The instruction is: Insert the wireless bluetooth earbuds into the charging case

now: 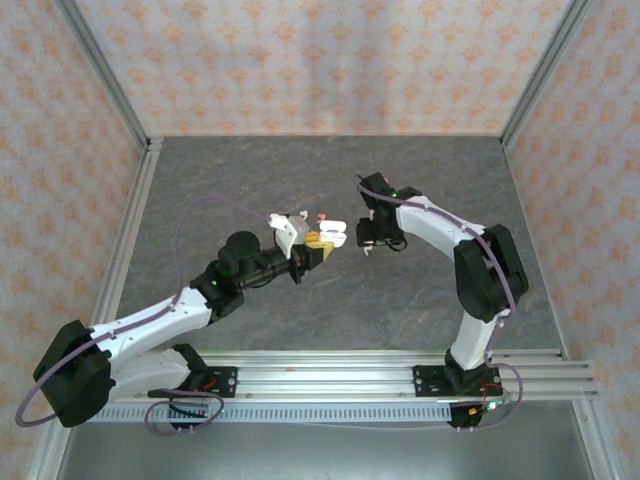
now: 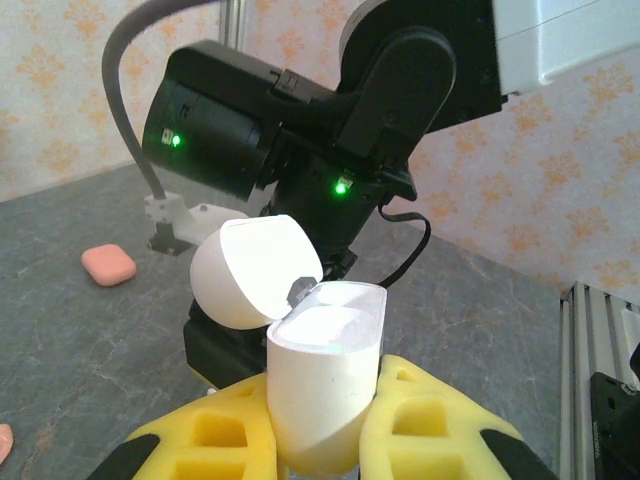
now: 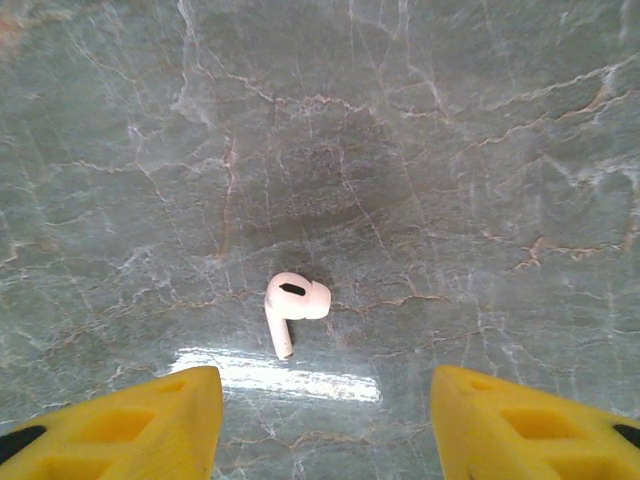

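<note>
My left gripper (image 2: 322, 425) is shut on a white charging case (image 2: 322, 350), its yellow fingers (image 2: 430, 425) pressing both sides. The case stands upright with its lid (image 2: 250, 272) flipped open to the left. From above, the left gripper (image 1: 318, 248) holds the case (image 1: 333, 232) at the table's middle. The right gripper (image 1: 368, 243) hangs close to its right, pointing down. In the right wrist view a whitish earbud (image 3: 293, 303) lies on the stone table, stem toward me. It lies just beyond and between the spread yellow fingertips of my right gripper (image 3: 322, 388), which is open and touches nothing.
A coral-pink case (image 2: 108, 265) lies shut on the table at the left of the left wrist view, beyond the white case. The right arm's black wrist (image 2: 300, 120) looms right behind the open case. Patterned walls ring the grey table (image 1: 250, 170).
</note>
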Action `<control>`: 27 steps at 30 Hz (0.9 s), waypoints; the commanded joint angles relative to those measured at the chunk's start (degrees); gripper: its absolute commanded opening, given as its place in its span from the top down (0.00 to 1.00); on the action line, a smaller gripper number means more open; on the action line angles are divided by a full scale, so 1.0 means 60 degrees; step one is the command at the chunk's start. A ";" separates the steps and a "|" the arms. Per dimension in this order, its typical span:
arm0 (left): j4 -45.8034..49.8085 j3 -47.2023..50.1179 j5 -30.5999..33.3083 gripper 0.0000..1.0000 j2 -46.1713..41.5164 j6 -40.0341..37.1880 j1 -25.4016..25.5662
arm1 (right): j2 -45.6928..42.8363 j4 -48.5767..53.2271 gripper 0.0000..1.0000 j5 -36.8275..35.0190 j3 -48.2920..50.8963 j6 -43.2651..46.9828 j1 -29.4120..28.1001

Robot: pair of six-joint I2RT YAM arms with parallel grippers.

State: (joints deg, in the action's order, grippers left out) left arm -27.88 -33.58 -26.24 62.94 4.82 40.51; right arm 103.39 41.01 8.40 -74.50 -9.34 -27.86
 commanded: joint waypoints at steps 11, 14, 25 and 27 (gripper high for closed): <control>0.0167 -0.0038 0.0385 1.00 -0.0164 -0.0289 0.0060 | 0.1213 0.0236 0.45 0.0200 -0.0704 -0.0531 -0.0016; 0.0287 -0.0029 0.0422 1.00 -0.0214 -0.0374 0.0052 | 0.1448 0.0287 0.47 0.0236 -0.0874 -0.0636 -0.0023; 0.0640 -0.0074 0.0462 1.00 -0.0309 -0.0554 0.0060 | 0.1938 0.0340 0.55 0.0214 -0.1123 -0.0785 -0.0017; 0.0673 -0.0072 0.0462 1.00 -0.0341 -0.0566 0.0054 | 0.1988 0.0331 0.57 0.0245 -0.1136 -0.0801 -0.0016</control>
State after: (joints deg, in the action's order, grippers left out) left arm -24.45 -33.58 -24.56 62.61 2.90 40.51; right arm 114.06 41.21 10.33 -79.64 -13.23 -27.86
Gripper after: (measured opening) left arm 0.171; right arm 0.442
